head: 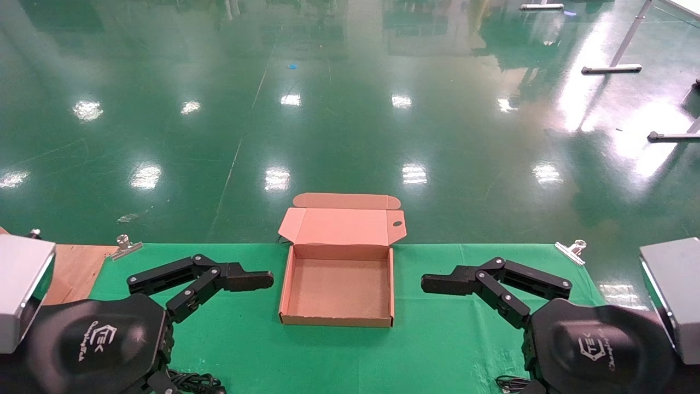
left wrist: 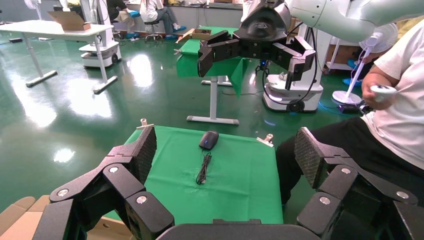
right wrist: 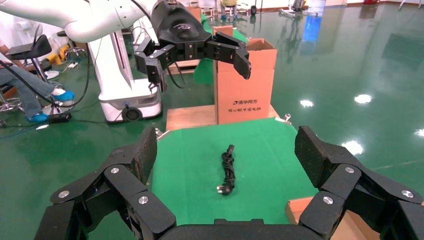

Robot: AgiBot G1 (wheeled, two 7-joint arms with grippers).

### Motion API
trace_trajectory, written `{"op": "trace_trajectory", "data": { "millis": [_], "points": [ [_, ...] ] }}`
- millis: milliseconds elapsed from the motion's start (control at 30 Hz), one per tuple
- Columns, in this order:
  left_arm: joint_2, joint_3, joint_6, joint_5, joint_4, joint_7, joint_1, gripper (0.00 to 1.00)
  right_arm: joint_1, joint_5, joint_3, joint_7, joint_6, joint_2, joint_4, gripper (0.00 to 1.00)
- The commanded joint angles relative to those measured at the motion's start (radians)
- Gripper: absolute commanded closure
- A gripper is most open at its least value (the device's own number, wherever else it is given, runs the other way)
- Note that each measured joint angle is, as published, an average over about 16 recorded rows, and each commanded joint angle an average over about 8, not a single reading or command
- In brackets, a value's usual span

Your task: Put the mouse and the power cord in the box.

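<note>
Nothing is being carried yet: I am holding both arms level over the bench (head: 437,339), so the task is sitting at its opening step, with no pick begun. The left pincer (head: 257,280) is hanging wide open and empty, its tips pointing across at the box (head: 337,323), which is lying just beside them with its lid flapped back and its floor bare. The right pincer (head: 437,283) is mirroring it from the other side, equally open and gripping nothing.

Through the left wrist camera I am seeing the mouse (left wrist: 208,139) straight ahead of that pincer's spread fingers (left wrist: 142,150), across the box, well apart, with its thin wire (left wrist: 203,169) trailing back toward me. Through the right wrist camera the cord (right wrist: 227,169) is lying in a loose bundle dead ahead between that pincer's pads (right wrist: 315,152).

As I judge it, each item is resting under the opposite arm, so the next move is calling for lowering one pincer onto the item beneath it and closing gently.
</note>
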Motion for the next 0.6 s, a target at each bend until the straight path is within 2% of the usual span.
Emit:
{"op": "trace_trajectory", "data": {
  "millis": [33,600],
  "points": [
    [0.0,0.0,0.0,0.0,0.0,0.0,0.0,0.0,0.0,0.0,0.0,0.0,0.0,0.0,0.0,0.0],
    [0.0,0.0,0.0,0.0,0.0,0.0,0.0,0.0,0.0,0.0,0.0,0.0,0.0,0.0,0.0,0.0]
  ]
}}
